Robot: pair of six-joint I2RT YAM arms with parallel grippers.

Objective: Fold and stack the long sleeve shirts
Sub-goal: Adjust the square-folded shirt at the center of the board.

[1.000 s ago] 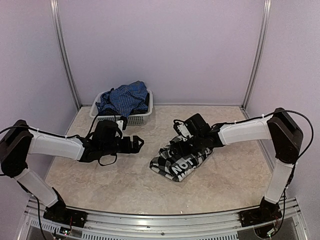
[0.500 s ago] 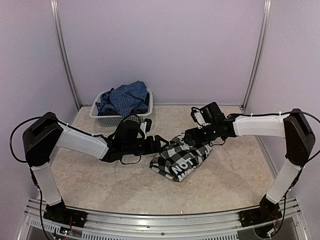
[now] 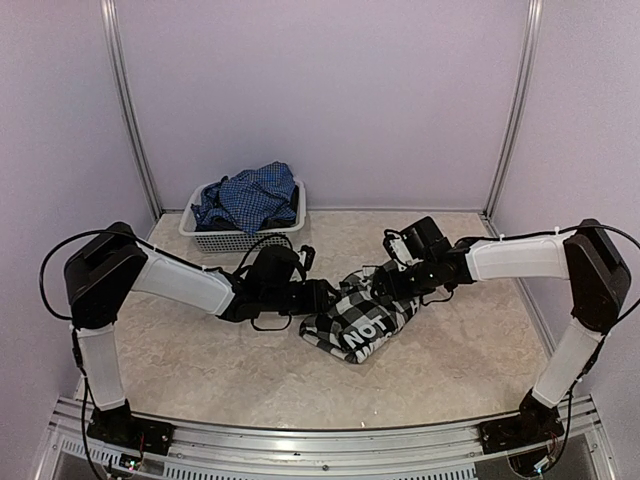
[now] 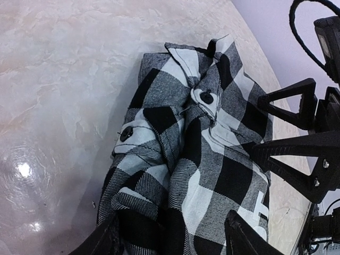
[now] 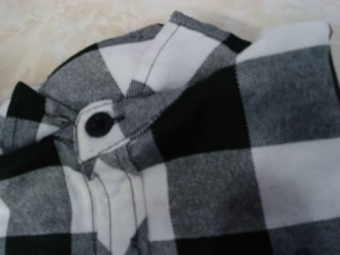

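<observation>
The black-and-white checked shirt point(image 3: 362, 318) lies crumpled in the middle of the table, with white letters showing at its near end. My left gripper point(image 3: 322, 296) is at its left edge. In the left wrist view its jaws point(image 4: 172, 224) are open and straddle a bunch of the cloth point(image 4: 202, 159). My right gripper point(image 3: 385, 284) is low over the shirt's far right part; the left wrist view shows it point(image 4: 256, 126) open. The right wrist view is filled by cloth point(image 5: 212, 170) with a black button, and its own fingers are not seen. The blue shirt point(image 3: 245, 195) is heaped in the basket.
The white mesh basket point(image 3: 285, 236) stands at the back left, close to the rear wall. Metal posts stand in the back corners point(image 3: 130, 110). Lilac walls close in the marbled table point(image 3: 200, 360) on three sides.
My left arm has reached right from the open table to the shirt's left edge. My right gripper has shifted back to the right and then settled over the shirt's far side.
</observation>
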